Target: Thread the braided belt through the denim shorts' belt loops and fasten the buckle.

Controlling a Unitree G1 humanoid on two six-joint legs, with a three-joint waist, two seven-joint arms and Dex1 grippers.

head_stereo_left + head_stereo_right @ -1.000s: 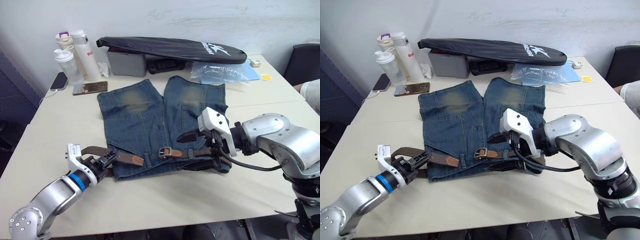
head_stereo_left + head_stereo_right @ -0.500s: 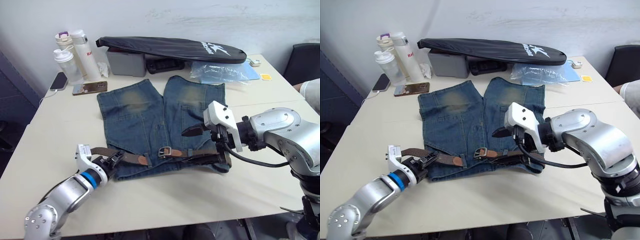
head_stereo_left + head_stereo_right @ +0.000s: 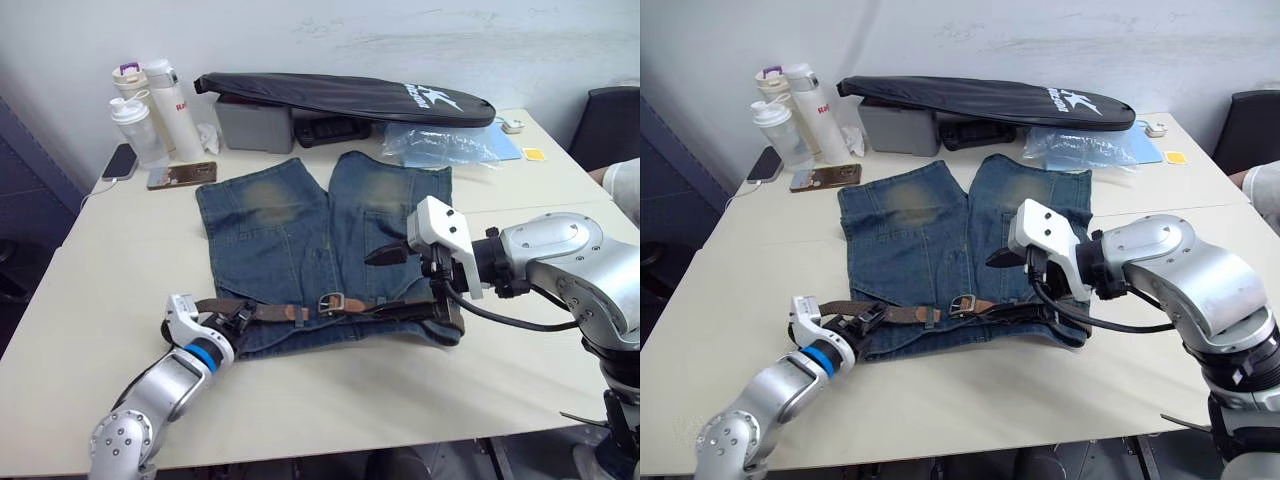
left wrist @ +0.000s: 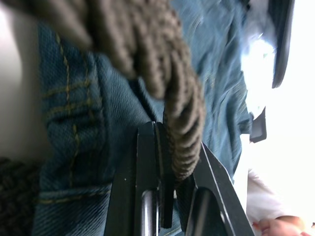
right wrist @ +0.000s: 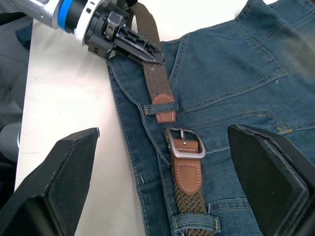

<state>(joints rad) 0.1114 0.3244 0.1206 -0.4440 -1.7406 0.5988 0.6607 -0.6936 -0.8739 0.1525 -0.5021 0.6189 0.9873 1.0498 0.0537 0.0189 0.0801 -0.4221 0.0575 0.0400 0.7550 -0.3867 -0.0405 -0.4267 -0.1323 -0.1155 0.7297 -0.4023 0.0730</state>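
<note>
Braided belt point(image 5: 154, 73) lay along the waistband of the denim shorts point(image 3: 290, 235) at about 6 o'clock on the table point(image 3: 90, 270), its tan tip poked through one of the belt loops point(image 5: 160, 107) and stopping just short of the buckle point(image 5: 184, 143), not yet in it. Versus a second ago the left gripper point(image 3: 238, 316) had slid in from about 8 o'clock toward the shorts' edge, dragging the free strap with it, so the tan tip sat nearer the buckle than before; likely means the last loop was cleared and buckling was the step left. Left gripper's fingers point(image 4: 147, 177) were clamped on the braided belt, weave pinched between them in the left wrist view. Right gripper point(image 3: 420, 275) hovered over the waistband at roughly 4 o'clock, both fingers point(image 5: 268, 172) spread wide apart, holding nothing, and it had lifted slightly off the cloth since a second ago. Containers: three bottles point(image 3: 135, 130) stood capped at 10 o'clock, contents not readable; a grey box point(image 3: 250, 128) sat under the long black bag point(image 3: 340, 97) at 12 o'clock, inside hidden; a clear plastic bag point(image 3: 440, 145) lay at 1 o'clock, contents unclear.
</note>
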